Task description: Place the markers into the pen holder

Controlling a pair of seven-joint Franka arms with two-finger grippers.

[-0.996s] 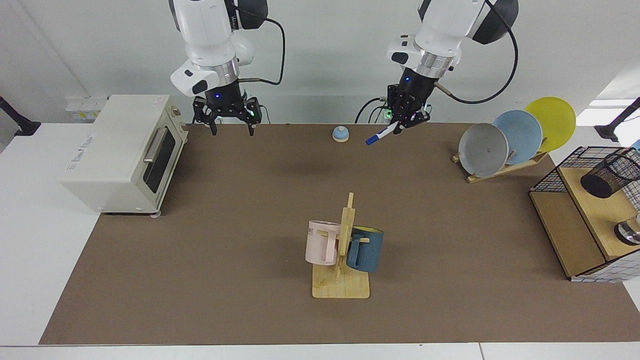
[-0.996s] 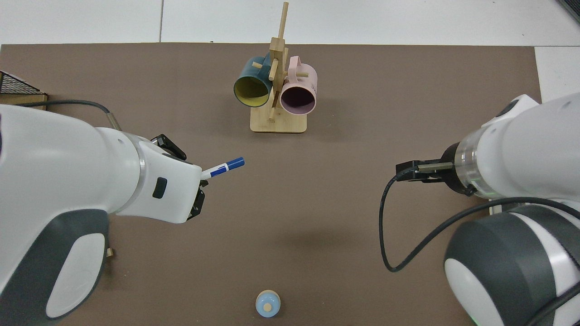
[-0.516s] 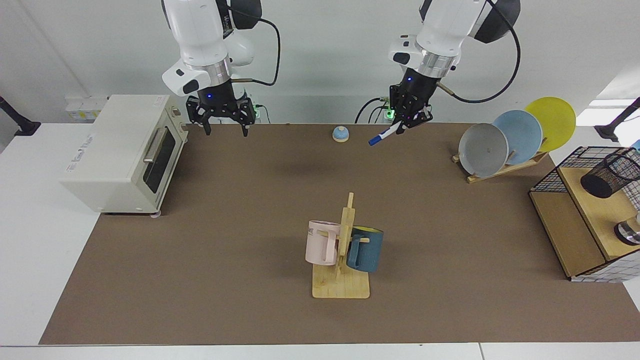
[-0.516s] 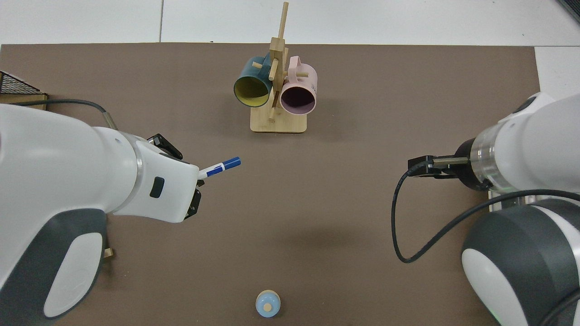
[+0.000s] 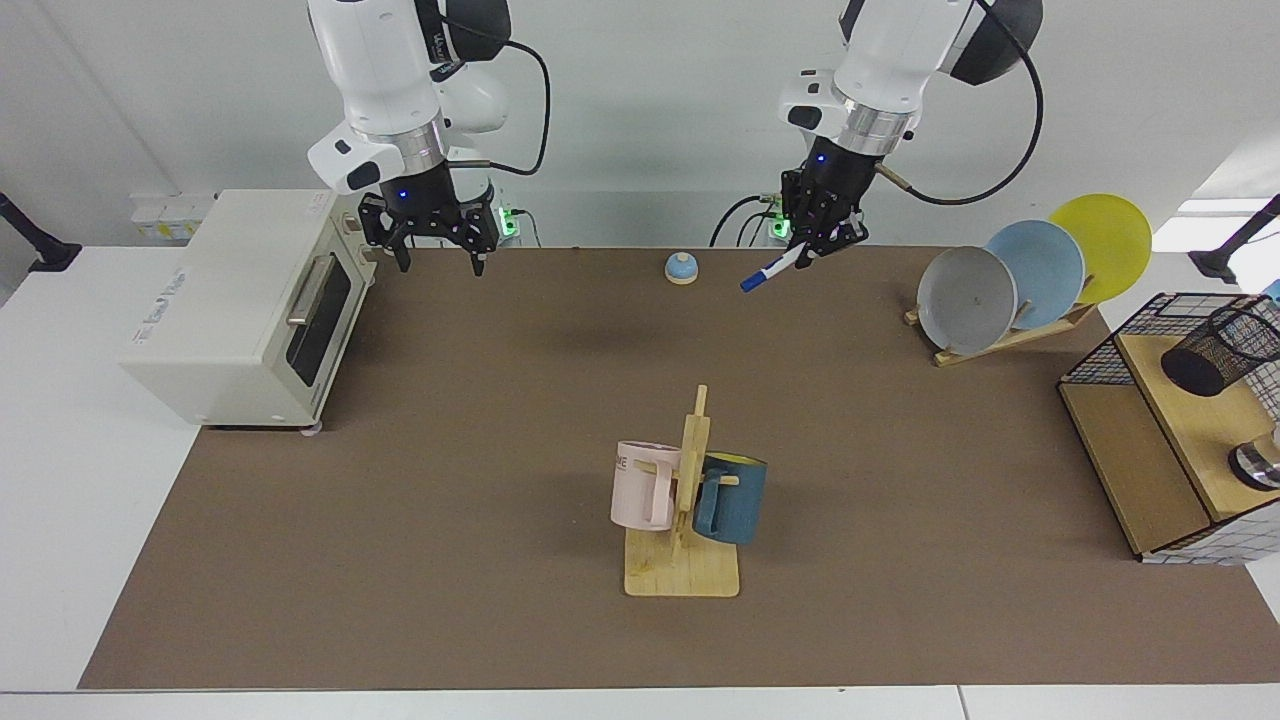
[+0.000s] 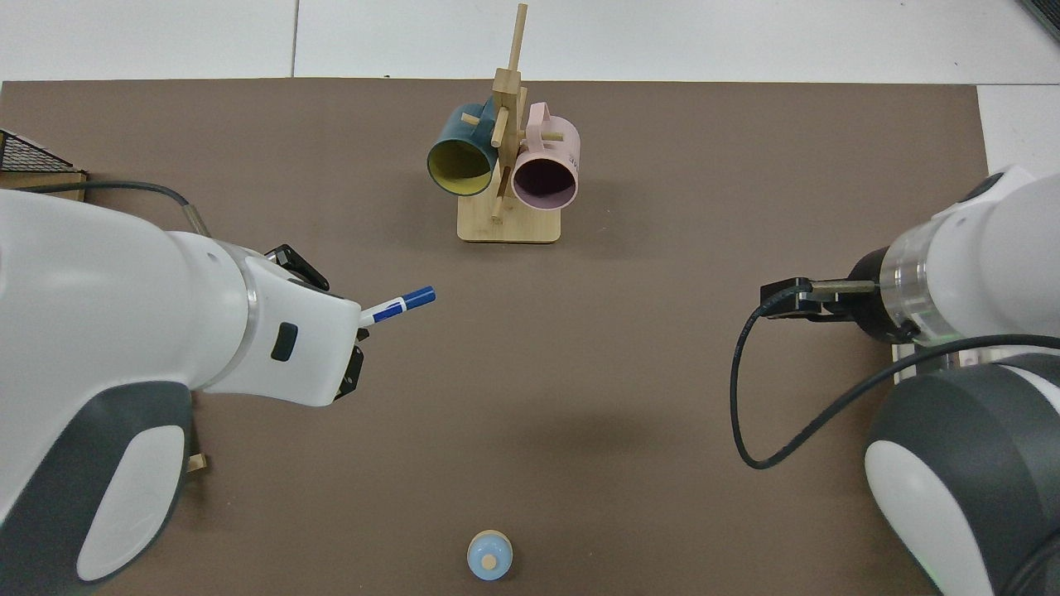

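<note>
Marker (image 5: 772, 268) up in the air, pinched at its white end by the fingers of the left gripper (image 5: 822, 243), blue cap slanting down toward the bench (image 5: 450, 520). Not in the pen holder (image 5: 1222, 350) yet, so roughly halfway at best: pickup looks done, carry and drop left to do. Holder way over at 3 o'clock in the facing view, tipped at an angle on the wooden shelf of a black wire basket (image 5: 1105, 365), well apart from the marker. Probably calls for a long swing across, past the plate rack (image 5: 1005, 335) with its grey, blue and yellow plates, then lining the marker up with that tilted mouth. No other markers spotted anywhere.

Right gripper (image 5: 432, 240) waiting at about 11 o'clock, just beside the toaster oven (image 5: 240, 310), fingers spread wide, nothing between them. From the top, same marker (image 6: 403, 304) poking out from under the left arm's white wrist; right gripper in view at the end of its own arm there.

Bench covered with a plain brown mat, white tabletop showing round the edges, white wall behind. Mug tree (image 5: 685, 500) with a pink and a teal mug near 6 o'clock, small blue bell-like thing (image 5: 681, 267) at 12, shiny metal round thing (image 5: 1258, 465) on the basket shelf.
</note>
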